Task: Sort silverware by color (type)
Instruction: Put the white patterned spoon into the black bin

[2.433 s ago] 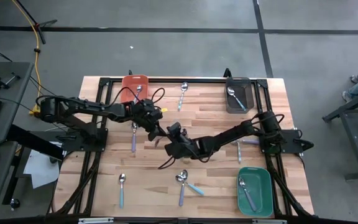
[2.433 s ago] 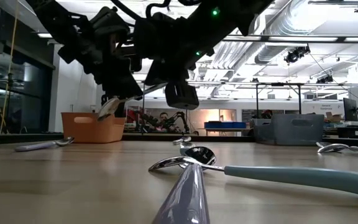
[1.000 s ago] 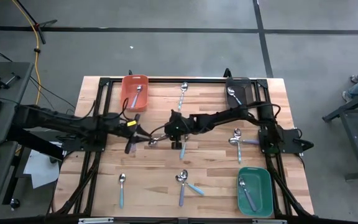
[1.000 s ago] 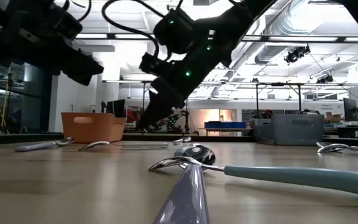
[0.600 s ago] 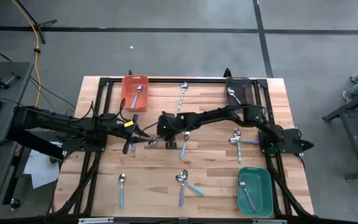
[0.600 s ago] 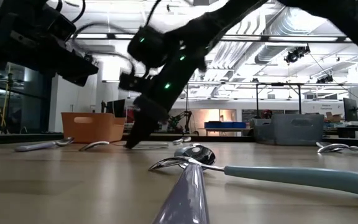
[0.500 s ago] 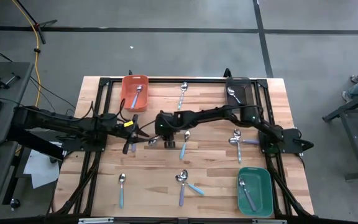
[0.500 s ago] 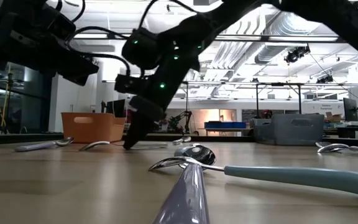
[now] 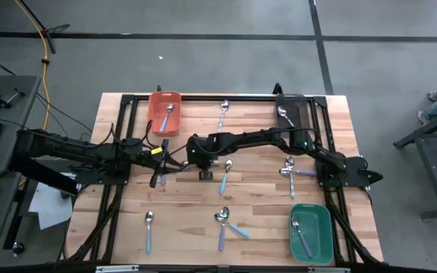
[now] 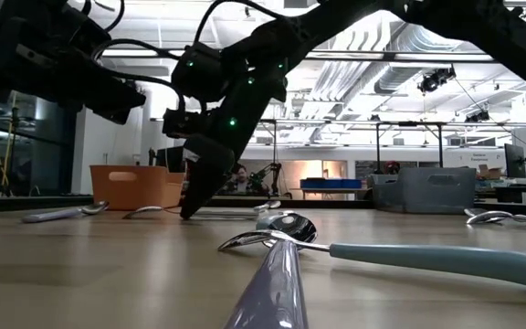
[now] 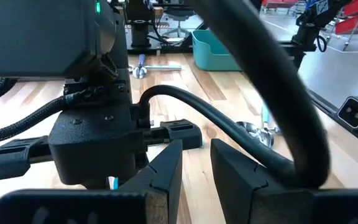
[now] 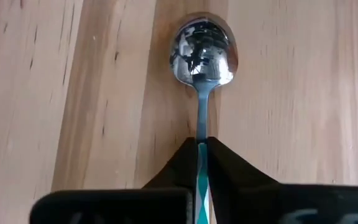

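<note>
Here the right gripper (image 12: 201,149) is clamped on the neck of a teal-handled spoon (image 12: 202,56), its two fingers pinching the thin stem just behind the bowl while the spoon lies flat on the wooden table (image 9: 264,216); in the high view this happens near the table's middle, where the right gripper (image 9: 196,159) reaches far across. The grip is narrow and close to the bowl, so my worry is that the long handle may swing or slide out once lifted, or the spoon may twist between the fingers. The left gripper (image 9: 158,173) waits just beside it, fingers partly parted with nothing visibly between them, and the two arms are close enough that a careless lift could knock them together or snag the cable seen in the left wrist view. Other spoons lie scattered: one at the far edge (image 9: 224,110), a pair near the front (image 9: 223,220), one front left (image 9: 149,224); the orange bin (image 9: 155,105), grey bin (image 9: 298,102) and green bin (image 9: 319,216) each hold a spoon already. A carry to the wrong bin would spoil the sort. No brand, label or readable writing shows on the spoons or bins.
</note>
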